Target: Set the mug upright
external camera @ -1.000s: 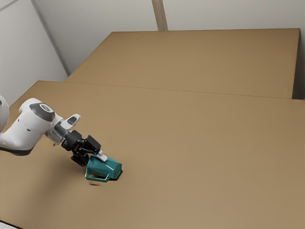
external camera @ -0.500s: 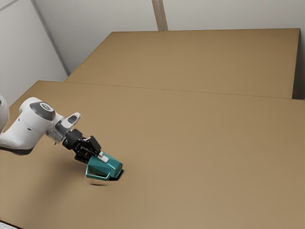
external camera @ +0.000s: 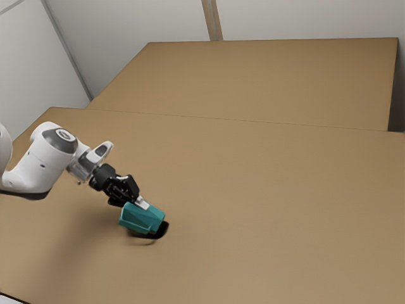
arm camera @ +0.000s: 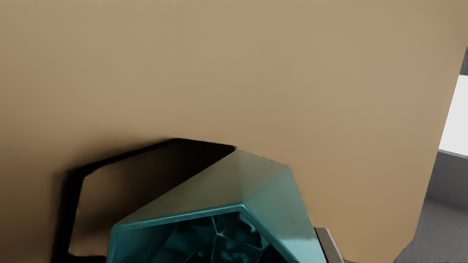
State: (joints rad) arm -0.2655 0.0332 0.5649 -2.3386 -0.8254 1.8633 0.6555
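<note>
At the left of the exterior view, our white arm (external camera: 45, 161) reaches down and to the right. At its end, left of centre, our end effector (external camera: 135, 201) pinches the teal mug (external camera: 140, 219), one pale fingertip (external camera: 143, 203) against its outer wall. The mug sits in the lower left of the frame, tilted, above its dark shadow (external camera: 158, 233) on the brown surface (external camera: 285, 209). In the wrist view its open mouth (arm camera: 190, 237) faces our camera.
</note>
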